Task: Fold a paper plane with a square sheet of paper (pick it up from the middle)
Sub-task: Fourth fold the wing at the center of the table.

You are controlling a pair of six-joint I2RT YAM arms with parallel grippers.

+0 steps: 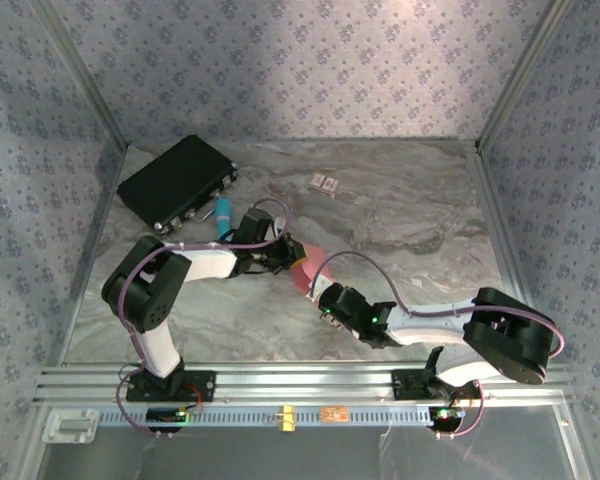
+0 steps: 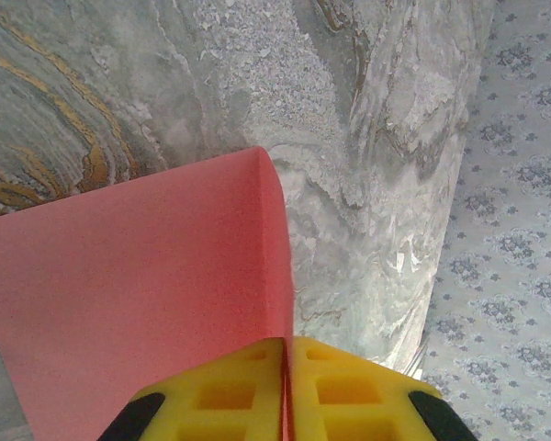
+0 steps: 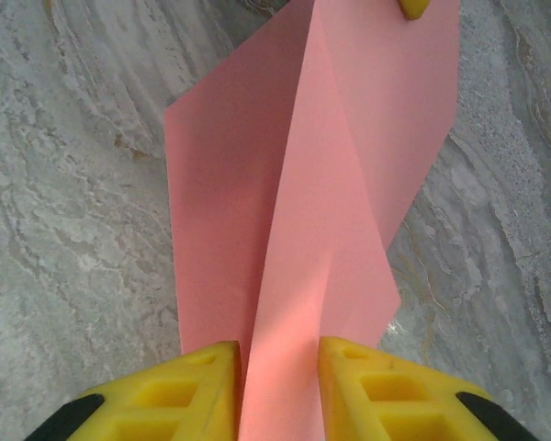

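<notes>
Left pincer (image 2: 286,354) is pressed together on one edge of the sheet (image 2: 147,294), with the pink paper caught in the seam between its yellow fingers (image 2: 349,386). Right pincer (image 3: 277,347) stands spread at the opposite end, one finger on each side of a raised fold, and it does not look to be squeezing yet. The sheet spans the gap between the two, over the middle of the desk (image 1: 400,230). It is bent along a long crease and curls upward beside the left pincer. Whether its lower edge touches the desk I cannot tell.

The largest risk, as I judge it, is a crooked crease. In the right wrist view the two flaps do not lie matched, so a squeeze off the centre line would set a skew fold that every later fold inherits.

Next comes tearing or crumpling. With thin paper gripped at both ends, any pull apart or twist between the arms would load the sheet directly, and the bend beside the left pincer looks the likeliest place to give.

A smaller risk is slipping. The left pincer seems to hold only a narrow margin, so a tug from the right could drag the paper free and drop it.

The least concern is the clutter. The case (image 1: 177,180), the marker (image 1: 223,212) just beside it and the card (image 1: 325,183) lie well apart from the sheet, though the left arm's wrist swings near the marker.
</notes>
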